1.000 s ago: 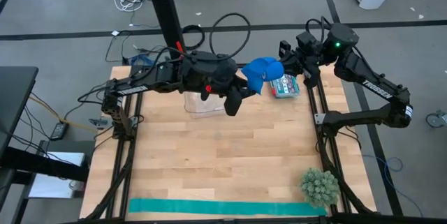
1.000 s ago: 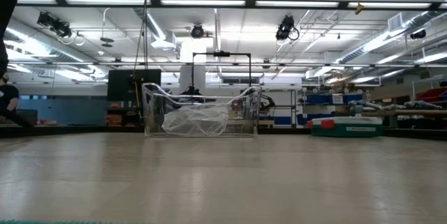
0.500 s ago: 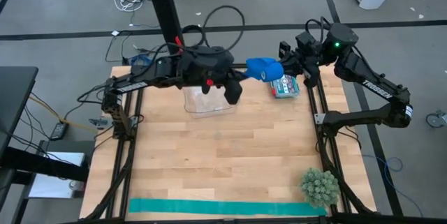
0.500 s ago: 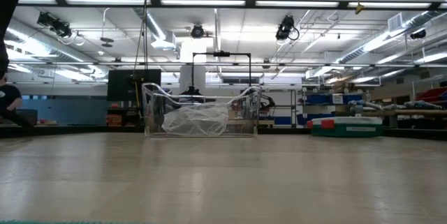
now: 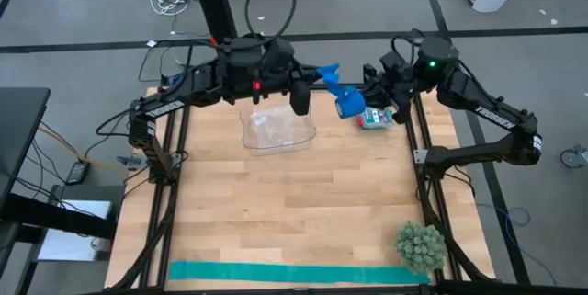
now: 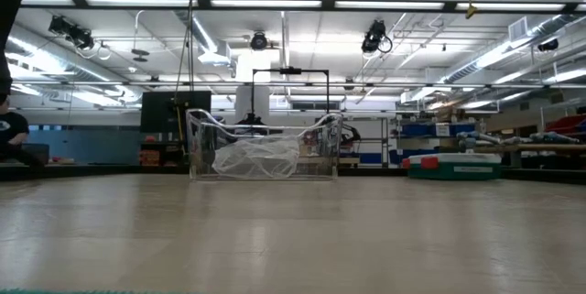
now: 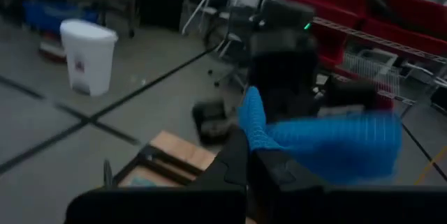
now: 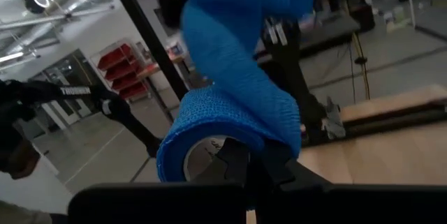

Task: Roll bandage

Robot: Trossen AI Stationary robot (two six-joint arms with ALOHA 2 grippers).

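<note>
The blue bandage is held in the air above the table's far edge, between both grippers. Part of it is wound into a small roll [image 5: 349,105] [image 8: 230,130]. A short strip [image 5: 336,86] runs from the roll to its loose end [image 5: 327,73]. My left gripper [image 5: 315,78] [image 7: 246,162] is shut on that loose end. My right gripper [image 5: 367,104] [image 8: 253,165] is shut on the roll. Neither gripper nor the bandage shows in the low view. My left gripper pinches the bandage's loose end [image 7: 251,123] between its two fingers, coming level from the table's left. The end stands up past the fingertips, and the strip runs on to the roll [image 7: 335,147], clear of the table. My right gripper holds the roll at its open end, by the rim of the hollow core [image 8: 209,155], coming from the table's right. Whether one finger is inside the core, I cannot tell. The roll is lifted clear, and the strip [image 8: 223,35] leaves it twisted.
A clear plastic bin [image 5: 276,130] [image 6: 264,152] stands at the far middle, just under the left arm. A small teal and white pack [image 5: 377,119] lies beside the right gripper. A teal-green strip [image 5: 294,274] lies along the near edge, a green spiky ball [image 5: 421,246] at near right.
My left gripper has shut on the bandage's loose end and gone toward the table's far edge, drawing it away from the right gripper. The bandage was a loose bunch at the right gripper. It is now a small roll with a short strip pulled out.
</note>
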